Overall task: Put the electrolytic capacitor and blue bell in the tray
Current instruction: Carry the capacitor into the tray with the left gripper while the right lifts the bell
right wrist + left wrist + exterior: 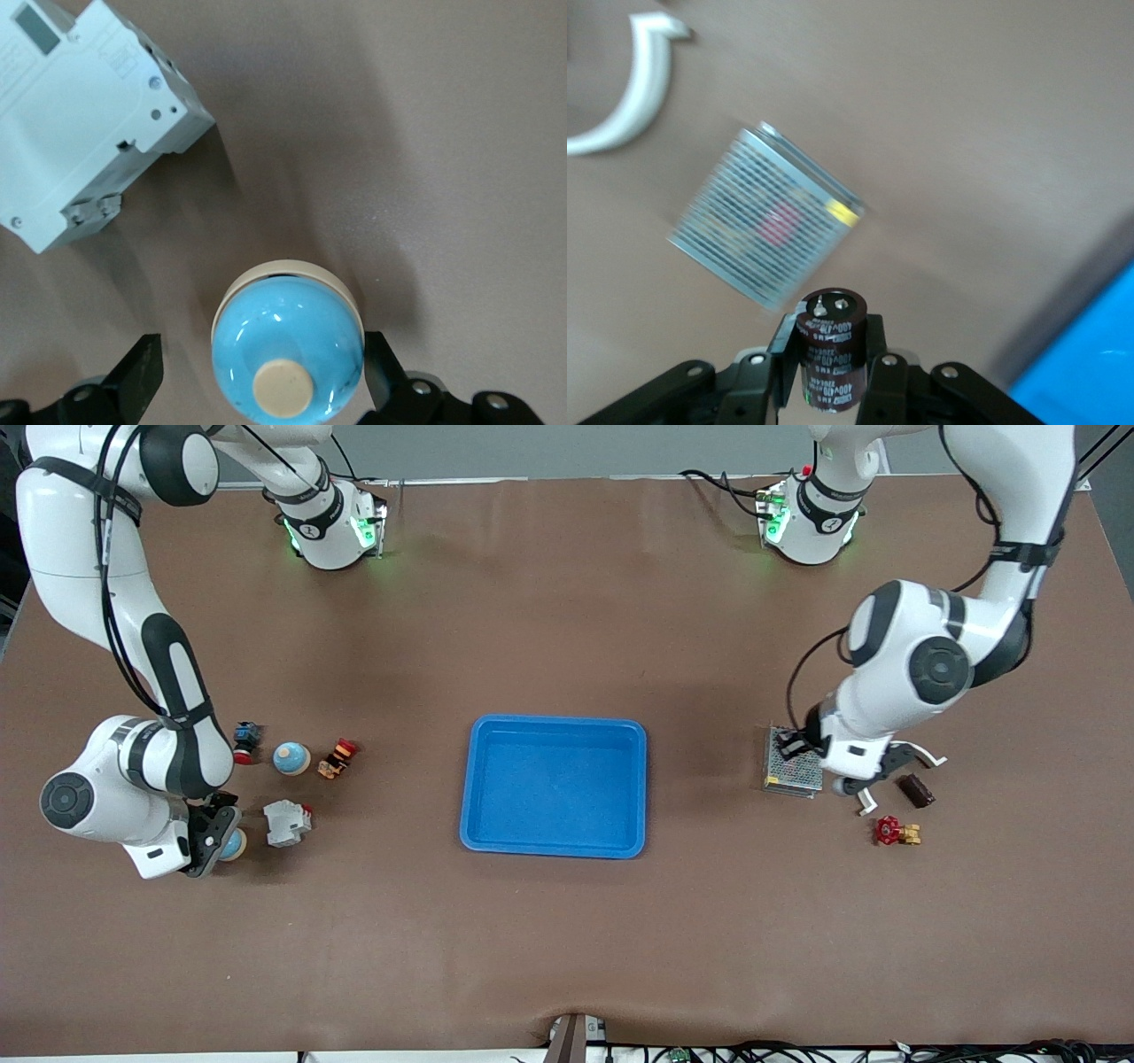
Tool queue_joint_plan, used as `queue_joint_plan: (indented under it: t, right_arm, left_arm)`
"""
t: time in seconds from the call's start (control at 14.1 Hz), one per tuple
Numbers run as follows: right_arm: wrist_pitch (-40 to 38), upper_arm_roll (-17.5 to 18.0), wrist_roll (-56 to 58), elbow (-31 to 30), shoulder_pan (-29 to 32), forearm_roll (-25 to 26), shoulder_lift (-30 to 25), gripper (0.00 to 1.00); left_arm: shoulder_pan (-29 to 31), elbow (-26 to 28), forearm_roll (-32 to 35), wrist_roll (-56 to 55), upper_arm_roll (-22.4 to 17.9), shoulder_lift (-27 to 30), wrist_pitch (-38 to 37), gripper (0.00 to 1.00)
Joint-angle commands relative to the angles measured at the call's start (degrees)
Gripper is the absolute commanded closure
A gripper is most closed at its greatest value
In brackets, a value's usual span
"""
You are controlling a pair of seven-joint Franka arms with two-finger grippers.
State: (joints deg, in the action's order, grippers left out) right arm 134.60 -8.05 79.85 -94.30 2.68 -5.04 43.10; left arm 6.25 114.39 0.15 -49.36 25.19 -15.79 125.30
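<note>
The bright-blue tray (554, 841) lies mid-table; its corner shows in the left wrist view (1090, 363). My left gripper (800, 747) (831, 359) is shut on the dark brown electrolytic capacitor (833, 336) and holds it in the air over the grey mesh box (788, 766) (766, 221). My right gripper (211, 841) (261, 367) is down at the table, open, with its fingers (142, 372) on either side of a blue bell (234, 845) (288, 350) that stands on the table. A second blue bell (291, 758) stands beside it, farther from the front camera.
A white circuit breaker (286, 822) (89, 115), an orange-red part (338, 757) and a black-and-red button (246, 740) lie near the bells. A red valve (889, 830), a dark block (915, 789) and a white curved piece (926, 755) (629, 97) lie near the mesh box.
</note>
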Motion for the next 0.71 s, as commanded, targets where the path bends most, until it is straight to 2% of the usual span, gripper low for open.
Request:
queue_joint_plan:
  t: [0.0,0.36,0.43,0.64]
  right_arm:
    - [0.66,0.4,1.72,-0.62,0.66,-1.46,-0.38,0.0]
    - [0.66,0.4,1.72,-0.53,0.66,-1.72,-0.38,0.02]
    - [0.66,0.49,1.72,-0.53,0.66,-1.9,-0.3,0.16]
    - [0.66,0.49,1.72,-0.53,0.57,-2.42,-0.21,0.46]
  left_arm:
    - [-6.13,-6.27,-0.59,-10.1,-0.23,-4.15,-1.28,1.0]
    - [-16.07,-13.74,0.46,-27.25,-0.41,-11.36,-1.28,1.0]
    - [-18.18,-15.32,1.16,-30.24,-0.58,-13.37,-1.19,1.0]
    - [-22.84,-22.17,5.9,-41.13,-0.67,-20.58,-1.11,1.0]
